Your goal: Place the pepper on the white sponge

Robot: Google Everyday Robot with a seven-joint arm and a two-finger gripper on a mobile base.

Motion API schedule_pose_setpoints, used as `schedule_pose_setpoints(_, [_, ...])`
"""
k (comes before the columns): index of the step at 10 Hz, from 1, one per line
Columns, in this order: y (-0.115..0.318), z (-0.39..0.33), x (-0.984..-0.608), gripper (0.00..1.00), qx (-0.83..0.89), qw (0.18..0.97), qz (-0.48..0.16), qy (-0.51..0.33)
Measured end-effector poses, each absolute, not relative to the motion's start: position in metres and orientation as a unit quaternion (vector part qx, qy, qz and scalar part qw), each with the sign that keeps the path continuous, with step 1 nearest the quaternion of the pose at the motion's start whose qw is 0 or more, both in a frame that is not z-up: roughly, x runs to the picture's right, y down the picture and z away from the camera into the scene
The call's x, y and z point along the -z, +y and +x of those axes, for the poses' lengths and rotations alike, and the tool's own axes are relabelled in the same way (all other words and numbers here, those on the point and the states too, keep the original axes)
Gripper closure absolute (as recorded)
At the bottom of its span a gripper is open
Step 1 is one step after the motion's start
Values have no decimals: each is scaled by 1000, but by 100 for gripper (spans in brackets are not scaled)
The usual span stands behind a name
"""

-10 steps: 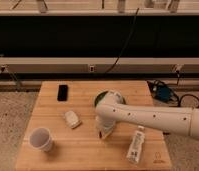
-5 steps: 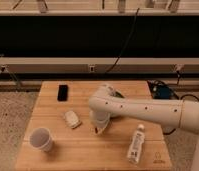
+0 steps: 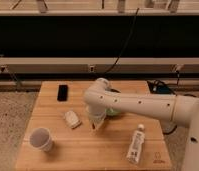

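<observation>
Over the middle of the pale wooden tabletop (image 3: 113, 150) my claw (image 3: 96, 125) hangs low, just right of the small off-white rectangular sponge (image 3: 72, 119). It is clenched. A small dark-red bit shows at its tip, seemingly the glossy chili-shaped pepper (image 3: 95, 128), near the sponge's right edge rather than on it. My white arm (image 3: 143, 104) reaches in from the right and covers most of the green bowl (image 3: 112, 111) behind it. A flat black phone (image 3: 62, 92) lies near the tabletop's back left, well apart from the sponge. A white cup (image 3: 41, 138) stands upright at the front left. A white bottle (image 3: 135, 143) lies on its side at the front right.
</observation>
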State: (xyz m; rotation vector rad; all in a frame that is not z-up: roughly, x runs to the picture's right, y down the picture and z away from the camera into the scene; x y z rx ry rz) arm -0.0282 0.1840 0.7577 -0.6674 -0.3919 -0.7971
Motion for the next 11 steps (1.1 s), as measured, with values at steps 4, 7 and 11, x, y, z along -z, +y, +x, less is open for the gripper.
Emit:
schedule_pose_setpoints(4, [178,-40,-757,98,393,843,-319,-184])
schedule_pose_setpoints(7, [174,-53,-763,98,412,834,-317,-185])
schedule_pose_setpoints(11, [170,-66,-772,98,429,826,-316,-184])
